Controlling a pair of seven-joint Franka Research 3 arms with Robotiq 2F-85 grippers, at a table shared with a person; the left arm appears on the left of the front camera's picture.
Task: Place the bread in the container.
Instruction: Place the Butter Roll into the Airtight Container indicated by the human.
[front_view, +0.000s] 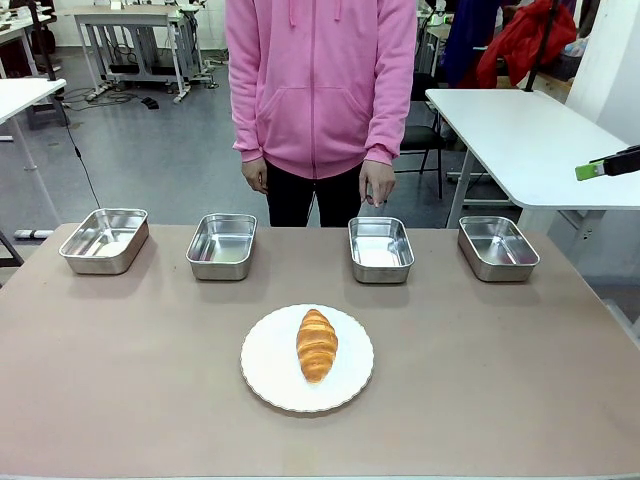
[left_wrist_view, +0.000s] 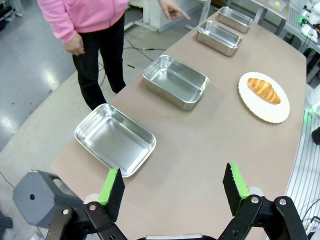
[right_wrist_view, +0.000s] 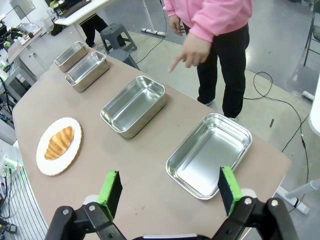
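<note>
Above table (left_wrist_view: 200, 145): left tool (left_wrist_view: 172, 174), right tool (right_wrist_view: 169, 176) wide open, apparently empty.

Markings check: nothing legible.
From where I stand, no lettering, number, brand mark or sign can be read on the steel pans (front_view: 221, 246), the white plate (front_view: 265, 375), the person's pink hooded top (front_view: 320, 80) or the table (front_view: 120, 380). All these surfaces read as plain. Anything on the furniture and clutter farther back in the room is too small and blurred to make out.
</note>
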